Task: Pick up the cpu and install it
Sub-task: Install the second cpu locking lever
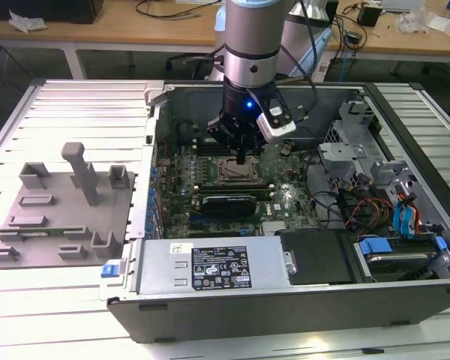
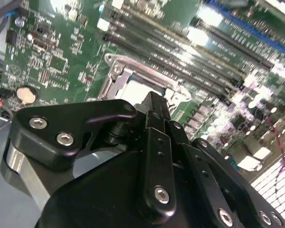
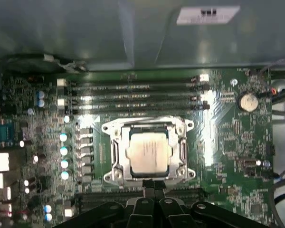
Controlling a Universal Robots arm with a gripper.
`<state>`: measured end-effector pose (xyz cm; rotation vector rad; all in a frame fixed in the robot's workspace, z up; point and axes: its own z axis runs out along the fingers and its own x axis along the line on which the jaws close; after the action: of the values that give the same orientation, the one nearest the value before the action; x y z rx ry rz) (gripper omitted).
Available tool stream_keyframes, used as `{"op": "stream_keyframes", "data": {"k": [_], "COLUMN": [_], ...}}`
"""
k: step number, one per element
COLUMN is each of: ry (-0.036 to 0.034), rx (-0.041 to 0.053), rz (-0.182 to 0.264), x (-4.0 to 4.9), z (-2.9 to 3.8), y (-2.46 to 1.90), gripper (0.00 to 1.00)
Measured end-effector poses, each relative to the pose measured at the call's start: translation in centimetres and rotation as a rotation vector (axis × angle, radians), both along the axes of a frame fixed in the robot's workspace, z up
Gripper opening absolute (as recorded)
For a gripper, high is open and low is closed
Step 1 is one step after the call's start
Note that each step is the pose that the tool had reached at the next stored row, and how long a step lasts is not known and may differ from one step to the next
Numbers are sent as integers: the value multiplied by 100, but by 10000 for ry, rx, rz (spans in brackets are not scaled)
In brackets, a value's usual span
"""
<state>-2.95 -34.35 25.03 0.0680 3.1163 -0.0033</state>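
Observation:
The cpu (image 3: 148,152), a silvery square chip, lies flat inside the metal socket frame (image 3: 112,152) on the green motherboard (image 3: 228,156). In the first wrist view my gripper (image 3: 154,183) hovers over the edge of the frame beside the chip, its dark fingers pressed together with nothing between them. The second wrist view has the gripper (image 2: 154,100) shut in front of the socket frame (image 2: 118,76), with a pale strip of the cpu (image 2: 133,93) showing past it. In the exterior view the gripper (image 1: 243,156) hangs just above the socket frame (image 1: 236,172) inside the open computer case (image 1: 210,315).
Rows of memory slots (image 3: 133,97) run beside the socket. A silver power supply box (image 1: 210,266) sits at the case's near side, with drive bays and cables (image 1: 390,217) on the exterior view's right. A grey fixture (image 1: 60,210) stands on the table on the exterior view's left.

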Motion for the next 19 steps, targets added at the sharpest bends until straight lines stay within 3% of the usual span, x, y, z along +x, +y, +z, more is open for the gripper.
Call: {"op": "stream_keyframes", "data": {"k": [2, 4, 9, 16, 19], "ry": [-1, -1, 5, 5, 4], "rx": [1, 6, 6, 14, 79], "rz": [-1, 13, 73, 72, 100], "x": [0, 0, 0, -66, -113], "z": [-2, -9, -33, -90, -132], "y": [-144, -210, -226, -237, -238], "gripper": [11, 11, 11, 11, 11]}}
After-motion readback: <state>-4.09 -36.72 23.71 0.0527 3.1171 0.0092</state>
